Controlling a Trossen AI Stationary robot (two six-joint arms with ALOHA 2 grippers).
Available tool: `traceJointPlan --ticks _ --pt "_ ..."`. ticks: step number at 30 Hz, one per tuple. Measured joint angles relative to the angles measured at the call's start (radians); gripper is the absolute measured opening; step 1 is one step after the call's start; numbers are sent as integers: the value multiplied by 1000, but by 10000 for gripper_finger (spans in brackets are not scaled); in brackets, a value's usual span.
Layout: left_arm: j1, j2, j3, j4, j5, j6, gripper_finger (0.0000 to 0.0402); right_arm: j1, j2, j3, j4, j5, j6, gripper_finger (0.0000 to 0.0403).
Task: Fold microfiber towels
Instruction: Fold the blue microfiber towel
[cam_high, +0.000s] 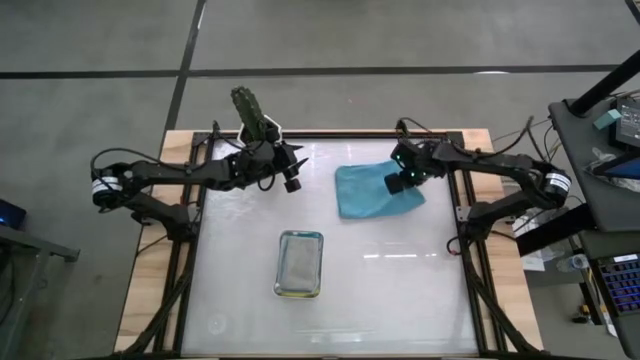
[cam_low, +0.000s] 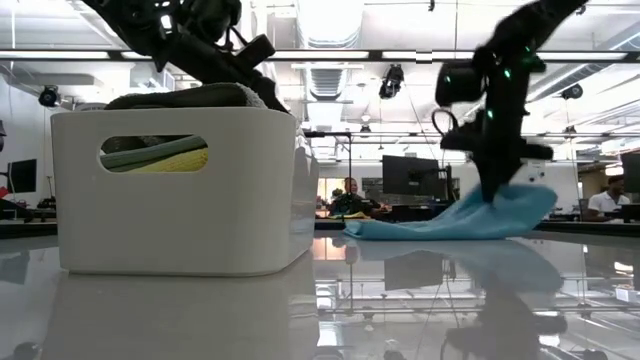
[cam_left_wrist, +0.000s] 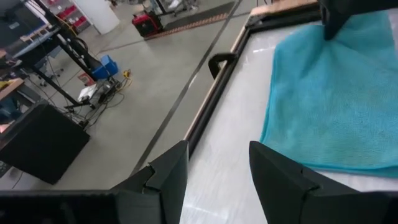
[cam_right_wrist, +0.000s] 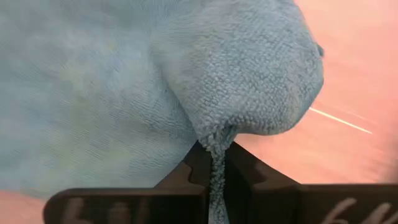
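The right end effector (cam_right_wrist: 214, 171) is pinched shut on the blue towel's (cam_high: 365, 190) edge, likely to fold it over; the left end effector (cam_left_wrist: 214, 177) hovers open and empty above the tabletop (cam_high: 400, 290).

The right gripper (cam_high: 400, 181) reached down toward the table, its fingers pinched together. The left gripper (cam_high: 290, 172) hovered above the table, fingers (cam_left_wrist: 280, 180) parted, holding nothing.

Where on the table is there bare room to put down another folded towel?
Free patches: the near strip in front of the white tray, and the left half below the left gripper. Crowded: the far right, where the right gripper pinches the light blue towel.
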Motion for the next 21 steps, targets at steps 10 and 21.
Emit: traceJointPlan --ticks 10,21 --pt "0 38 0 15 0 49 155 58 95 209 -51 10 120 13" --pt "0 12 -11 -45 0 55 155 201 421 421 24 -52 123 13"
